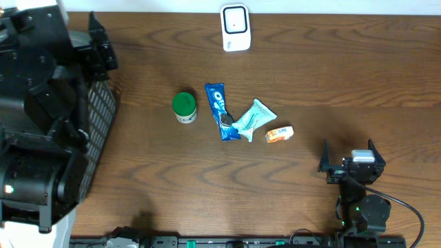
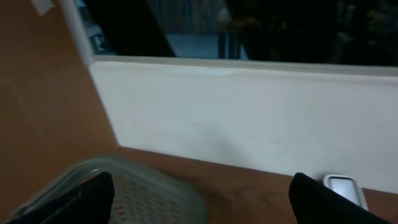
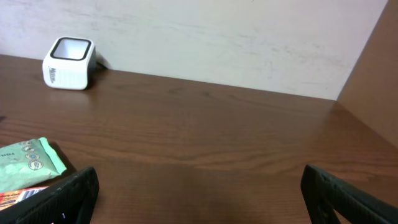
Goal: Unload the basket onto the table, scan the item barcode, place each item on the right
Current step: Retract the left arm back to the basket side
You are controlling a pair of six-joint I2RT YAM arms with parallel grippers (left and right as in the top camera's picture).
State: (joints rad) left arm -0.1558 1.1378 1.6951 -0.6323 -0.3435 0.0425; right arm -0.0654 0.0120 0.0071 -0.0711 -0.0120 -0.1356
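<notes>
Orange-and-white small snack packet (image 1: 279,133) lay near the middle of the dark wooden tabletop (image 1: 358,76), its long axis running roughly side to side. It sat just beside a mint-green foil pouch (image 1: 253,119), with a blue biscuit wrapper (image 1: 220,110) and a green-lidded white jar (image 1: 184,107) further left. I saw the right end effector (image 1: 349,148) low at the near edge, fingers wide apart and empty. From it the packet lay ahead and to the left. The left end effector (image 2: 202,208), also spread and empty, hung over the grey mesh basket (image 1: 100,117), well apart from the items. I judged the right arm the nearer. The white box-shaped barcode scanner (image 1: 235,27) stood at the far edge.
</notes>
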